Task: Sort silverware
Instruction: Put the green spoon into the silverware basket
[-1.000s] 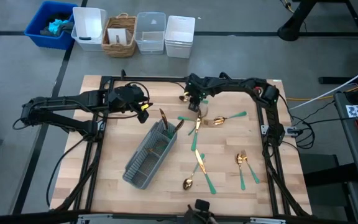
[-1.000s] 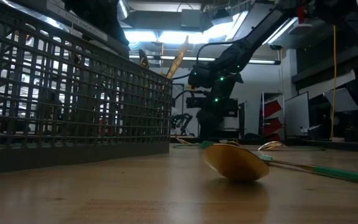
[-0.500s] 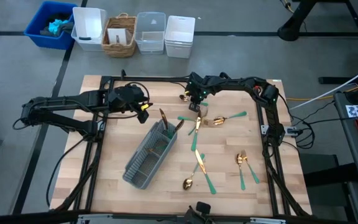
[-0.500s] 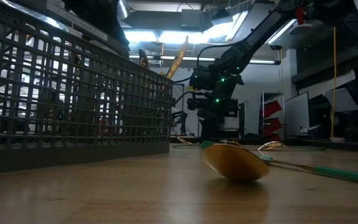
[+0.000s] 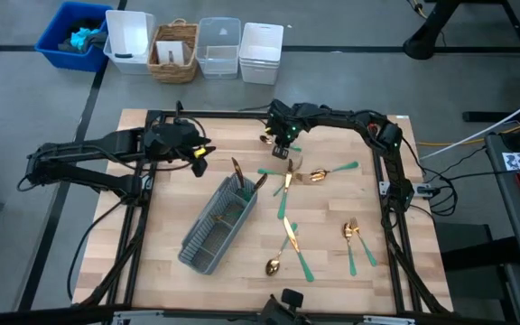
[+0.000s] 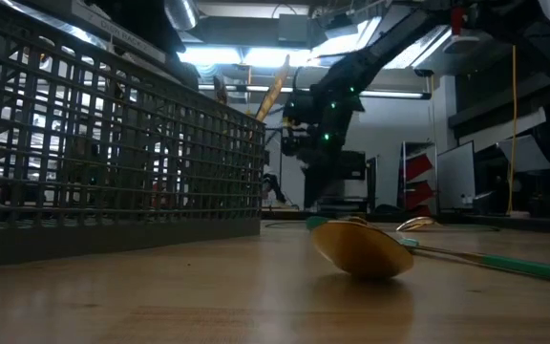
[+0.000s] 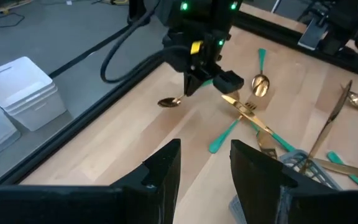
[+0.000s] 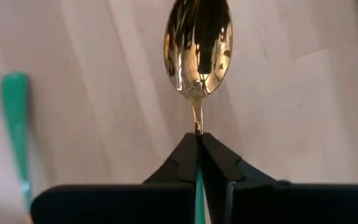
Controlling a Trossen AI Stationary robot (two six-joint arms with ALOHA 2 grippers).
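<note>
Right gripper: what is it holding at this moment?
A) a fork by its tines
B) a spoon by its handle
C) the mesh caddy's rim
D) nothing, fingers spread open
B: in the right wrist view the right gripper has its fingers pinched shut on the slim neck of a gold spoon, whose bowl sticks out ahead of the fingertips.

1. The pale wooden butcher-block surface (image 5: 170, 181) carries everything.
2. A grey wire-mesh compartmented caddy (image 5: 208, 236) lies diagonally near its middle.
3. Gold-headed, green-handled silverware (image 5: 289, 236) lies scattered beside it: a spoon (image 5: 273, 265), two forks (image 5: 351, 233) and others.
</note>
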